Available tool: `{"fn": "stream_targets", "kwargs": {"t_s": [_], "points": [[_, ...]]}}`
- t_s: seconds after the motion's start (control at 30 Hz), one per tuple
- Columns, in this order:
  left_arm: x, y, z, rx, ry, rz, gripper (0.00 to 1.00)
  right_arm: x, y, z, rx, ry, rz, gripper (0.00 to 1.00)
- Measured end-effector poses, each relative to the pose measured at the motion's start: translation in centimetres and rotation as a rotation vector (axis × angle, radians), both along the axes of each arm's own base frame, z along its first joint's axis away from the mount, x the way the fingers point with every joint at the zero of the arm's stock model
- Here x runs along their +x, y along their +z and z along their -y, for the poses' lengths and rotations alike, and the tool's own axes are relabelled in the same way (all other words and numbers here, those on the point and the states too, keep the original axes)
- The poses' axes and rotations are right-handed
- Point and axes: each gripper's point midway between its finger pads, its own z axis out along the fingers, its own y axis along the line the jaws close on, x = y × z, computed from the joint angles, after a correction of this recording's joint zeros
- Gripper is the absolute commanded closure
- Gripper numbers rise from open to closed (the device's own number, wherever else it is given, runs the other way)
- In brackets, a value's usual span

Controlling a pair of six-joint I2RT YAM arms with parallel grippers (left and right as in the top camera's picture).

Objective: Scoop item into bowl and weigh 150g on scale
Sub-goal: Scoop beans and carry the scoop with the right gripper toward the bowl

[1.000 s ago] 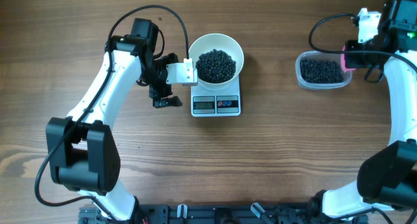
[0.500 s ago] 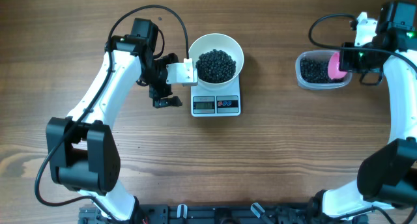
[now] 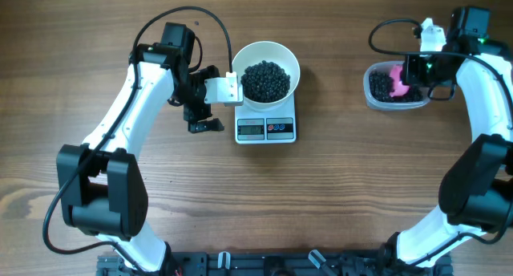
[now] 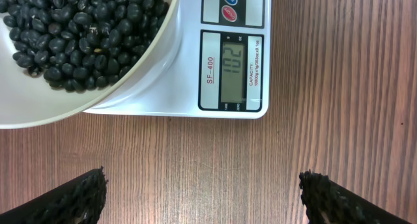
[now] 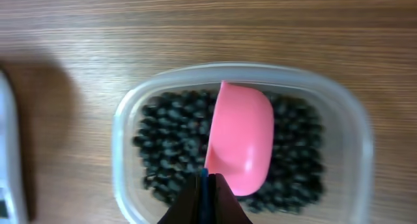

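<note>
- Beans: tiny, light, rolly; lift with the scoop.
- Right hand, far from the scale, squeezes the scoop.
- Left hand by scale: wide open, empty.

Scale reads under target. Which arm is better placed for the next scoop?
Right. The right tool is shut on the pink scoop, which is over the beans in the tub. The left tool is open and empty beside the scale.

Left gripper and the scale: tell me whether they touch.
Apart. The left wrist view shows the open left gripper with bare table between its fingertips and the scale.
</note>
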Motion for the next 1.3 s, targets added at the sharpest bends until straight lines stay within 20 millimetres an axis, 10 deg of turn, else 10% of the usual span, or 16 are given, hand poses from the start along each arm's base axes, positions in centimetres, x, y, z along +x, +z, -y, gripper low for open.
{"fn": "stream_targets", "kwargs": {"t_s": [0.2, 0.93, 1.3], "points": [[0.0, 0.0, 0.0, 0.000, 0.000, 0.000, 0.00, -0.6, -0.6, -1.6, 0.058, 0.024, -0.036, 0.96], [0.0, 0.0, 0.0, 0.000, 0.000, 0.000, 0.00, -2.2, 3.0, 4.2, 0.592, -0.203, 0.083, 0.96], [0.0, 0.0, 0.0, 0.000, 0.000, 0.000, 0.00, -1.0, 8.5, 1.8, 0.879, -0.052, 0.284, 0.96]]}}
